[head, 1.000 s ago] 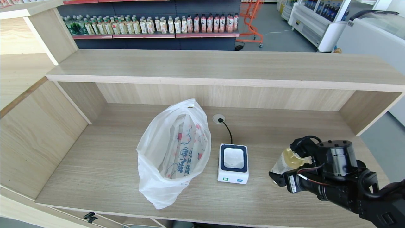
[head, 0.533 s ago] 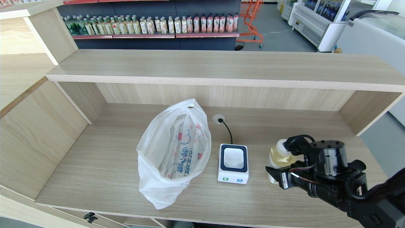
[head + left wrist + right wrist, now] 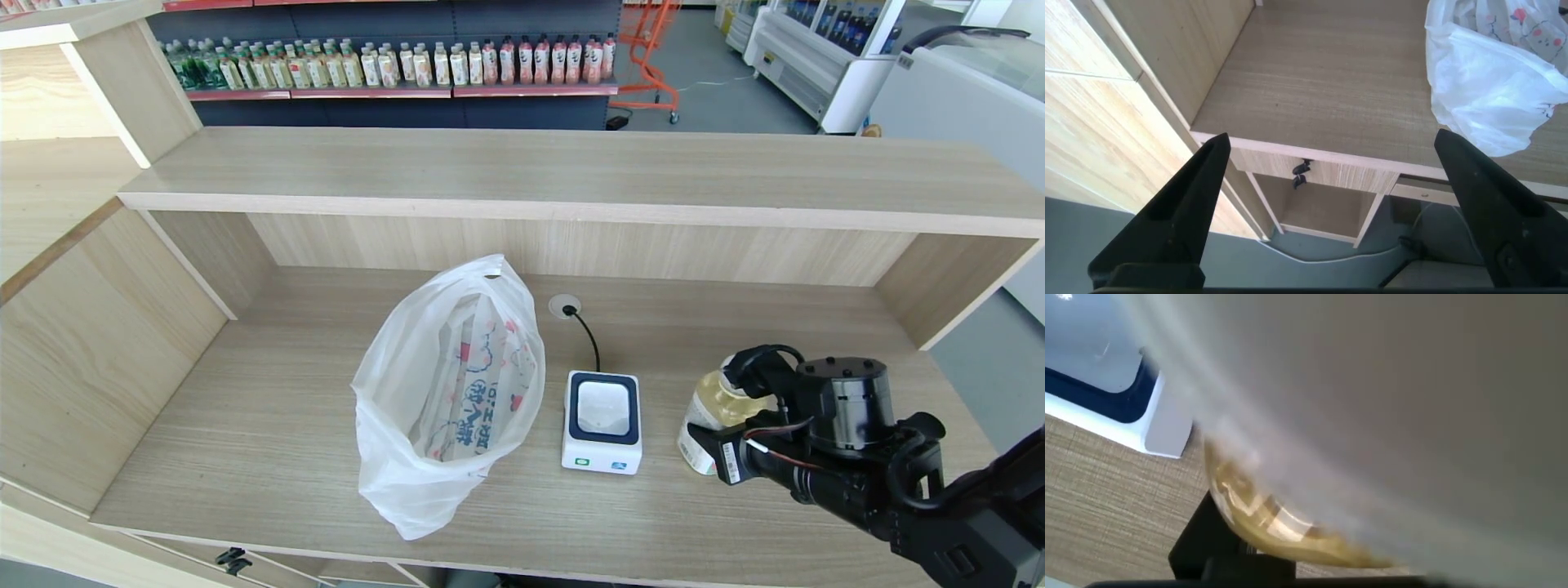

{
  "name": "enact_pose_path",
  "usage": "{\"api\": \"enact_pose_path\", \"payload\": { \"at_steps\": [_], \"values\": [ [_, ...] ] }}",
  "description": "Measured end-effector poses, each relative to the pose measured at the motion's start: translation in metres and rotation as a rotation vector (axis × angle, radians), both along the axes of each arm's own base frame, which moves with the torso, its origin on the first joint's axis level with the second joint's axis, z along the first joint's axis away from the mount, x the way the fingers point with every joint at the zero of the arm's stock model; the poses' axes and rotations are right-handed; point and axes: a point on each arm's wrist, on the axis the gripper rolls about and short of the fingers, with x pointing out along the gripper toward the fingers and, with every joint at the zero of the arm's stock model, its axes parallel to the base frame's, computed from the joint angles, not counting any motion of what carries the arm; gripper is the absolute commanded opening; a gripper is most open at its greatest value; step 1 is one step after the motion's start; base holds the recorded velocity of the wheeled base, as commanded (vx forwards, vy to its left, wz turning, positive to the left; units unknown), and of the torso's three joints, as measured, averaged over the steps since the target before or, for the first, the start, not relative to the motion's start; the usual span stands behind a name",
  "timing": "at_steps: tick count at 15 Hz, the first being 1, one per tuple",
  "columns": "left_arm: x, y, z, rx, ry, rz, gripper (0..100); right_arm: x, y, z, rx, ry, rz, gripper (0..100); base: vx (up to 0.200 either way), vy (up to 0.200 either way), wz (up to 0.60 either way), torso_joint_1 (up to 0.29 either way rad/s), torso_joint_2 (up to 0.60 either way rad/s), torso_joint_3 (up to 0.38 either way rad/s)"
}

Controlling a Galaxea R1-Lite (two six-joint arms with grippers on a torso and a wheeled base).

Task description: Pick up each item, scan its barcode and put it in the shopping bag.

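Now right jaws clamped on the bottle (image 3: 720,404), scanner (image 3: 602,412) just beside them, left jaws apart; slick, tilted bottle could slip if swung fast.

The counter (image 3: 735,327) is matt wood-grain; the shopping bag (image 3: 392,392) thin, crinkly translucent plastic — the scanner (image 3: 602,420) and bottle (image 3: 717,404) smooth, glossy plastic.

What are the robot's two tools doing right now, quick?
Left tool: open, empty.
Right tool: closed, holding the bottle.
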Motion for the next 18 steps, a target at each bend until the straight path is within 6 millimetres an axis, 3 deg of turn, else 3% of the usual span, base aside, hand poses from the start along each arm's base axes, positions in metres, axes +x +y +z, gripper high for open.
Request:
{"api": "enact_pose_path", "payload": {
  "at_steps": [3,6,9,13,15,18],
  "values": [
    [0.000,0.000,0.000,0.000,0.000,0.000,100,0.001,0.001,0.010,0.042,-0.057,0.027,0,0.000,0.000,0.00,0.000,0.00,0.000],
    [0.000,0.000,0.000,0.000,0.000,0.000,100,-0.010,-0.004,0.035,0.130,-0.091,0.151,0,0.000,0.000,0.00,0.000,0.00,0.000],
    [0.000,0.000,0.000,0.000,0.000,0.000,100,-0.037,-0.021,0.071,0.214,-0.042,0.303,0,0.000,0.000,0.00,0.000,0.00,0.000],
    [0.000,0.000,0.000,0.000,0.000,0.000,100,-0.094,-0.044,0.140,0.352,0.031,0.496,0,0.000,0.000,0.00,0.000,0.00,0.000],
    [0.000,0.000,0.000,0.000,0.000,0.000,100,-0.111,-0.048,0.175,0.493,0.002,0.587,0,0.000,0.000,0.00,0.000,0.00,0.000],
    [0.000,0.000,0.000,0.000,0.000,0.000,100,-0.119,-0.045,0.192,0.573,0.015,0.715,0,0.000,0.000,0.00,0.000,0.00,0.000]
  ]
}}
